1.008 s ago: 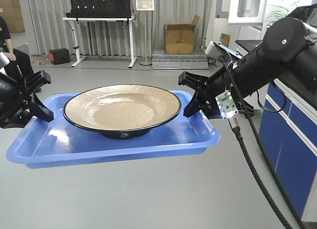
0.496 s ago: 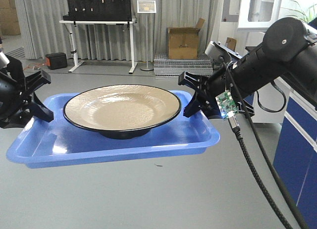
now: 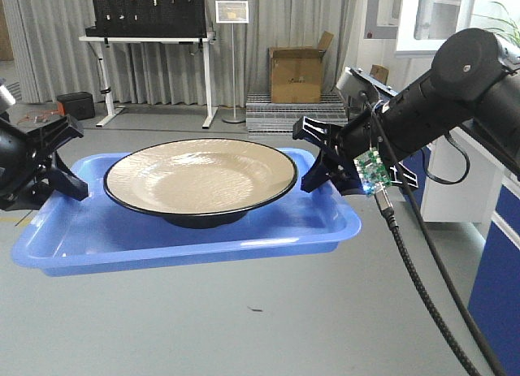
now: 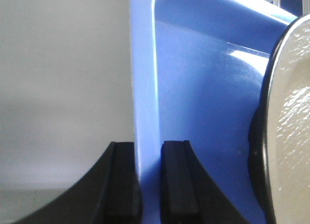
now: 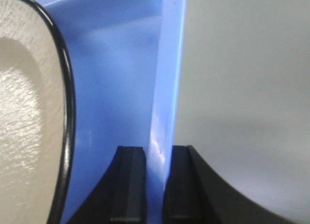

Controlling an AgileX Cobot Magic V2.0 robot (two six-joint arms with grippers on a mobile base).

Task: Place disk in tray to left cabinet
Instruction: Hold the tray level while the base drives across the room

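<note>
Front view: the tray (image 3: 309, 230) is held level at centre frame, with the disk (image 3: 199, 177) seated mid-tray. The desk (image 3: 146, 39) behind has slid left since a second ago while the load has not, so transit is judged under way. The left cabinet is not seen.
Left wrist: the left gripper (image 4: 150, 151) is pinched onto the tray rim.
Right wrist: the right gripper (image 5: 155, 154) is likewise clamped.
</note>
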